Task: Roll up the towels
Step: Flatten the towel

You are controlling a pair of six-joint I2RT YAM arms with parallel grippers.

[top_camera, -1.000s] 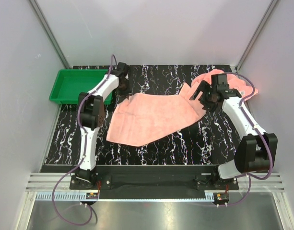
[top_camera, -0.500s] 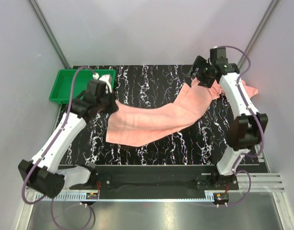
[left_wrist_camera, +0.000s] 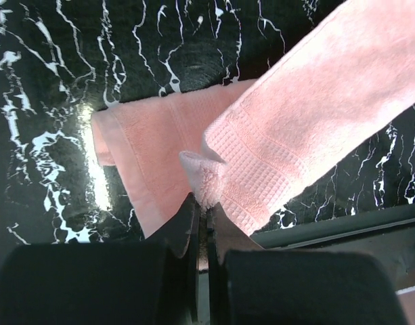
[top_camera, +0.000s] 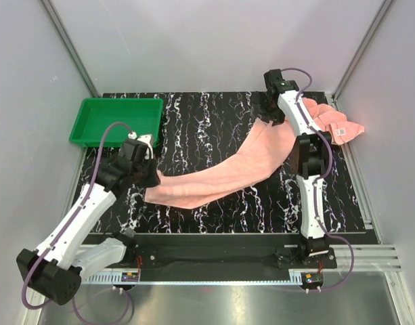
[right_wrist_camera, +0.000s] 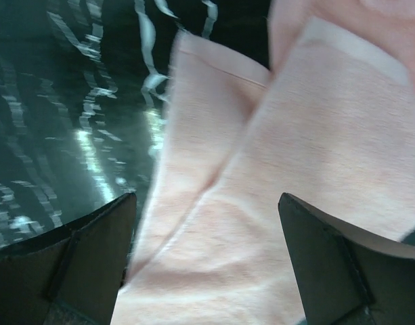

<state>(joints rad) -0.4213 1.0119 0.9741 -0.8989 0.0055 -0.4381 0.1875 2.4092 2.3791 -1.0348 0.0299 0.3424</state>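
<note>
Towels (top_camera: 248, 159) outside green bin (top_camera: 119, 101) (on table (top_camera: 207, 122))

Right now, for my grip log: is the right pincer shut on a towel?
No, the right pincer is wide open, its fingers spread apart over the towel.

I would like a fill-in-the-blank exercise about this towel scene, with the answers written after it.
1. The left end effector is ___ on a corner of the stretched towel.
2. The right end effector is ___ above that towel.
3. The tray at far left is ___ in colour.
4. The crumpled towel at far right shows a small white ___.
Missing words: shut, open, green, label.
</note>
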